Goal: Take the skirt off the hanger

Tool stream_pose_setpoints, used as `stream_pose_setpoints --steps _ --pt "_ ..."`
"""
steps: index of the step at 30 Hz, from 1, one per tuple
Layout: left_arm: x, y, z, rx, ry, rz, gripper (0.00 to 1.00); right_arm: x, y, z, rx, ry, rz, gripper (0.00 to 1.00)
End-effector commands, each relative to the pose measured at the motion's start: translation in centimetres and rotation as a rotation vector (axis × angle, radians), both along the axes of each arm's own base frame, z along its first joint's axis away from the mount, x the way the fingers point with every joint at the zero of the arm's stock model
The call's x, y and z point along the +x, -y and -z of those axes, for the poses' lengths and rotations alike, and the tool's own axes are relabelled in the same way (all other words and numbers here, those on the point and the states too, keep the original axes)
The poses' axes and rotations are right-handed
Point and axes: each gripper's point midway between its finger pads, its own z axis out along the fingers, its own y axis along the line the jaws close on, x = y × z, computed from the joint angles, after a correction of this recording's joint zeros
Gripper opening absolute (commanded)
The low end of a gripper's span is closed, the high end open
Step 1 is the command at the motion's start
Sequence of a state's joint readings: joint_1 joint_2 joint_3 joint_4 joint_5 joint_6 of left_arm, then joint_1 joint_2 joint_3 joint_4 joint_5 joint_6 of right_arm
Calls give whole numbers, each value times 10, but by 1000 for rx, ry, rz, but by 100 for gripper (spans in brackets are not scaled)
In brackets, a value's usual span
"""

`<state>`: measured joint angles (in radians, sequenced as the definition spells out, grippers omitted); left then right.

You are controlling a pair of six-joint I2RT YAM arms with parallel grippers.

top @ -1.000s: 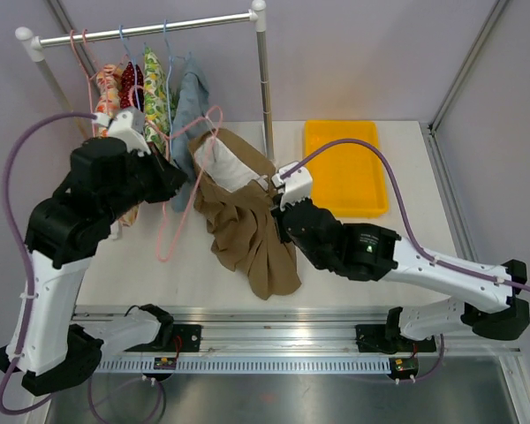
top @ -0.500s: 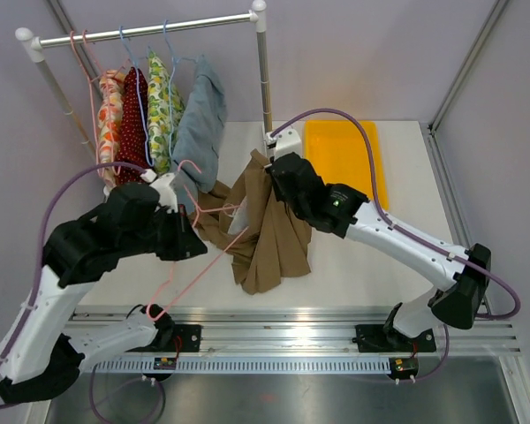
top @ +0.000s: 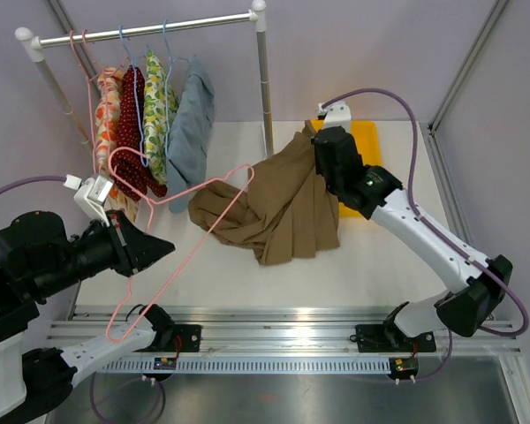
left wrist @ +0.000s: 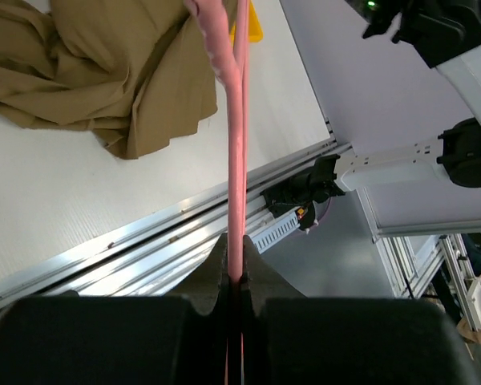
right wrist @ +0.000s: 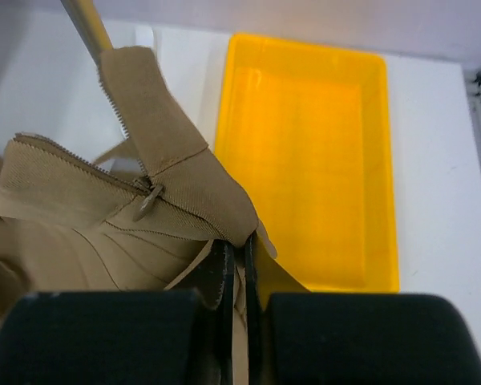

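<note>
White table (top: 221,278), clothes rail (top: 150,28) at the back left with other garments (top: 190,132) hung on it, yellow tray (right wrist: 305,144) at the back right. Tan skirt (top: 274,208) lies mostly heaped mid-table, its waistband end lifted toward the tray. Your right gripper (right wrist: 231,257) is pressed onto that waistband just under the zipper (right wrist: 148,200), cloth pinched between the jaws. Your left gripper (left wrist: 235,257) is clamped on the pink hanger (left wrist: 237,160), held out over the front left of the table; no cloth hangs on the wire. Its far shoulder ends just beside the skirt's edge, touching or not, can't tell. Judgement: the separating step looks all but done. Next move calls for you to draw the hanger clear of the cloth, then lower the skirt and let go without dragging the hem. Whether tray or table is the drop spot, the task doesn't say.
</note>
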<state>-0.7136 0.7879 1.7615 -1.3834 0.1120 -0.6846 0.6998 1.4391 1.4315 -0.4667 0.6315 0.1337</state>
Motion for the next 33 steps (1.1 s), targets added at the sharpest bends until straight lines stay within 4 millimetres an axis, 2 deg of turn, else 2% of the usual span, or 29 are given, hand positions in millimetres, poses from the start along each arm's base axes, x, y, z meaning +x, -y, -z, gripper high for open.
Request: stream_pose_setpoints --steps 1,2,3,5,6,7,8,9,12,13,14,18,20,25,30,31,32,33 --pt "-2 -14 9 85 -8 -20 0 -22 45 -173 173 376 85 0" --pt "2 -12 12 93 -9 -27 0 -24 51 -191 181 409 95 0" --pt "8 -10 10 90 12 -38 0 -24 59 -224 142 464 99 0" --pt "16 -9 14 107 13 -55 0 -17 76 -248 100 498 144 0" --pt "22 -7 18 118 14 -69 0 -11 81 -272 91 533 158 0" --pt "28 -9 20 132 21 -94 0 -2 94 -274 59 518 182 0" --pt "33 -8 19 134 33 -104 0 -9 106 -305 94 578 199 0" --pt "37 -9 22 144 37 -116 0 10 103 -294 55 539 198 0" --pt "46 -9 23 165 58 -141 0 28 116 -305 68 585 217 0" --pt "49 -10 24 175 60 -148 0 35 116 -302 75 577 207 0" --pt "52 -10 23 185 66 -158 0 43 130 -298 78 567 233 0" --pt "67 -13 23 222 82 -210 0 95 108 -251 115 460 156 0" --pt "74 -12 21 233 90 -229 0 110 97 -230 129 414 136 0" --pt "92 -12 22 258 109 -288 0 122 78 -211 190 388 72 0" --pt "114 -6 17 305 129 -323 0 121 78 -189 185 362 73 0" --pt "119 -6 16 314 135 -331 0 120 80 -184 182 356 81 0" --pt "123 -5 13 328 144 -336 0 117 81 -166 178 320 92 0" --pt "133 -1 8 342 151 -347 0 116 84 -159 183 317 106 0"
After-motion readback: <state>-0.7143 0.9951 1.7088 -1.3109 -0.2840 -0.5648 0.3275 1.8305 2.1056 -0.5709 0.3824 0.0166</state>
